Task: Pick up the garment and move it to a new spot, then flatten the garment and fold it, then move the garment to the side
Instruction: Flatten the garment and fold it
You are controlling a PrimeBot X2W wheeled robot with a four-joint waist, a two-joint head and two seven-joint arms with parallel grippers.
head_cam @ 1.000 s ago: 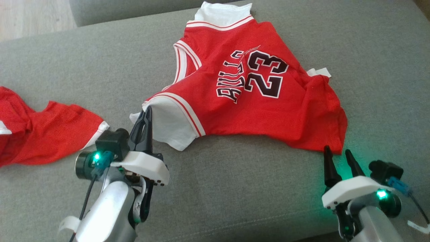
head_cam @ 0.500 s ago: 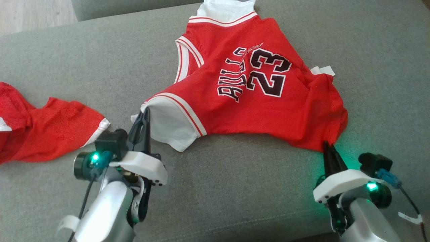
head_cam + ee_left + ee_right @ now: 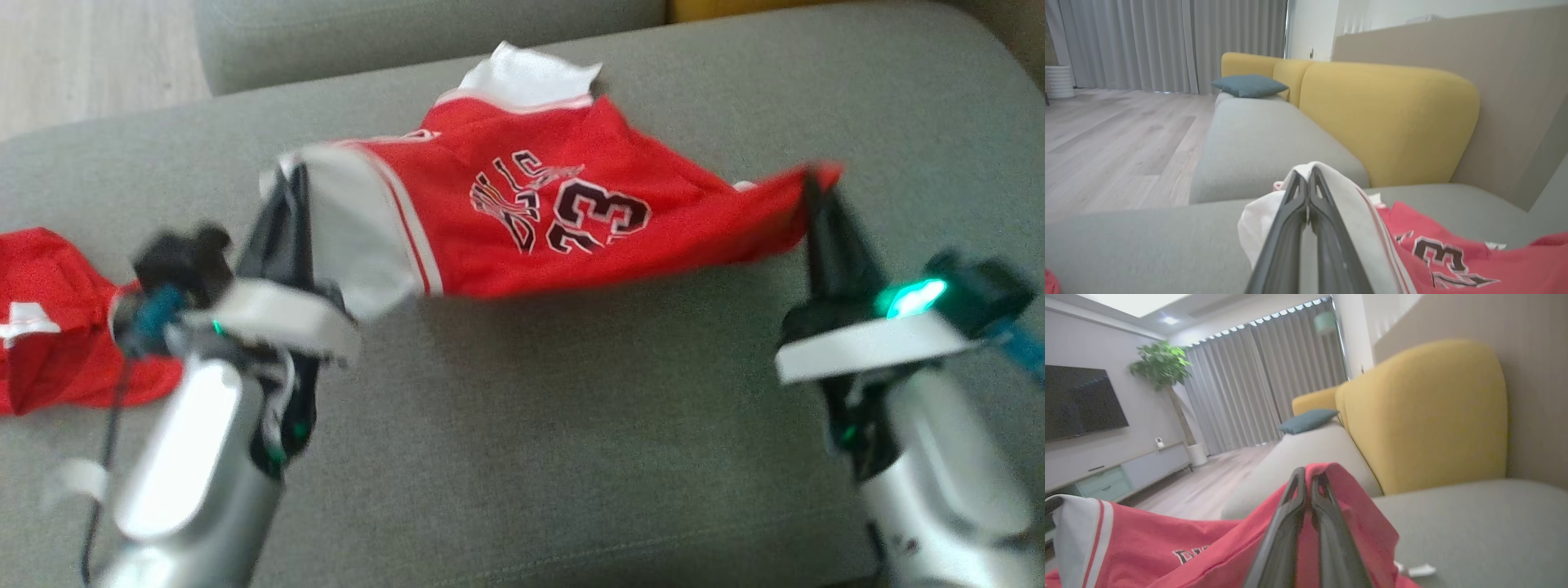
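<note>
Step in hand: pick-up, looks just begun. The jersey [image 3: 555,220] hangs stretched between both tools, near edge raised off the sofa [image 3: 571,425], far white hem seemingly touching it. The left tool [image 3: 292,171] is clamped on its white sleeve edge, the right tool [image 3: 812,180] on a red corner. Next: carry to a fresh spot, both pinches tight, corners level.
</note>
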